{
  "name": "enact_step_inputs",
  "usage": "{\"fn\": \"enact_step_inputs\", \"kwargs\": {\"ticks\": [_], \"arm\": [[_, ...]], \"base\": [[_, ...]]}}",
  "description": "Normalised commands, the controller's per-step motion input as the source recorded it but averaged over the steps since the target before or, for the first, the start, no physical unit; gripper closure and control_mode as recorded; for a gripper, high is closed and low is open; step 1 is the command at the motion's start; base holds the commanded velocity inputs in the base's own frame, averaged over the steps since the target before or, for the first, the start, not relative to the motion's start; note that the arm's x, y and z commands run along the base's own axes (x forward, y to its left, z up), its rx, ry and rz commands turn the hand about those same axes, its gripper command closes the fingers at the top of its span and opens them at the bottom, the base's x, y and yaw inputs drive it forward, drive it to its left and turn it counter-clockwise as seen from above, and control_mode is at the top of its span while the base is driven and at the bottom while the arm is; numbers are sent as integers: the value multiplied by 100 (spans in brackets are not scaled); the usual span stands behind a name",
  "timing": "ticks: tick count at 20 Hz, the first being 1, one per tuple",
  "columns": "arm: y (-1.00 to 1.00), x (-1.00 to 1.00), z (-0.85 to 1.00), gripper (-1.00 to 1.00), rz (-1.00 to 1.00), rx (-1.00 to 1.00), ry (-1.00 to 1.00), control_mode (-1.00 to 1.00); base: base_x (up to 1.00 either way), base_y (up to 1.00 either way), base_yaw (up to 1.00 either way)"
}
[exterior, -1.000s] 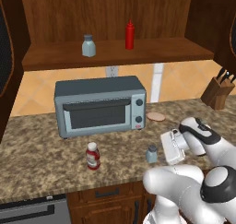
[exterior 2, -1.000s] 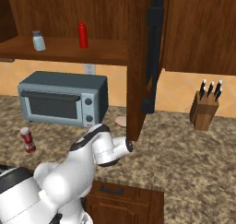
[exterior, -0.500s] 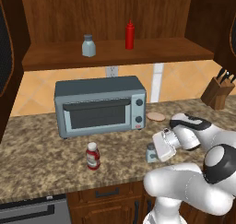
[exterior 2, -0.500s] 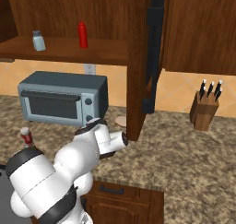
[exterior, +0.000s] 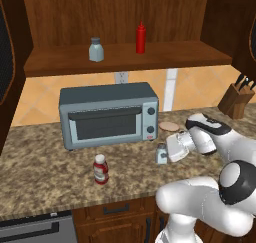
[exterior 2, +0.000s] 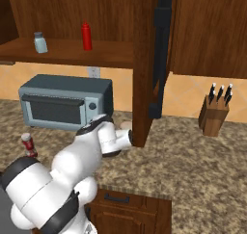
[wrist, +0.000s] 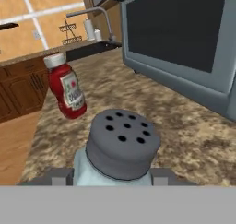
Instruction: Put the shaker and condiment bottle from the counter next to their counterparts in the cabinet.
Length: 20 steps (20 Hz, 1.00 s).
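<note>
The shaker [exterior: 161, 153], pale blue-grey with a grey perforated cap [wrist: 120, 144], is held just above the counter [exterior: 45, 172], in front of the toaster oven's right end. My gripper [exterior: 169, 150] reaches it from the right. In the hand view the gripper [wrist: 110, 176] has a fingertip pressed against each side of the shaker's body, so it is shut on it. The condiment bottle [exterior: 100, 169] [wrist: 67, 87] [exterior 2: 29, 144] stands upright farther left near the counter's front edge. In the cabinet [exterior: 125, 57], the twin shaker [exterior: 96, 49] [exterior 2: 40, 42] and the red squeeze bottle [exterior: 141, 38] [exterior 2: 86, 36] stand on the shelf.
A grey toaster oven [exterior: 109, 114] [wrist: 184, 48] stands at the back of the counter, close to the shaker. A small plate [exterior: 169, 126] lies behind the gripper. A knife block [exterior: 238, 99] [exterior 2: 215, 115] sits far right. An open cabinet door [exterior 2: 147, 59] hangs edge-on above the counter.
The hand has moved left onto the shaker and its jaws have closed in from wide open to touching the shaker's sides. Bottle and shelf items have not moved.
</note>
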Motion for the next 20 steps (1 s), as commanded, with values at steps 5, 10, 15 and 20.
{"fn": "enact_step_inputs", "kwargs": {"ticks": [5, 10, 15, 20], "arm": [[32, -46, 50, 100, -32, -1, 1, -100], [18, -71, 60, 100, -39, 0, 1, -100], [59, -64, 57, 100, -34, -3, -3, -100], [76, -67, 66, 100, -17, -12, -6, -100]], "base": [[0, 0, 0], [0, 0, 0], [0, 0, 0], [0, 0, 0]]}}
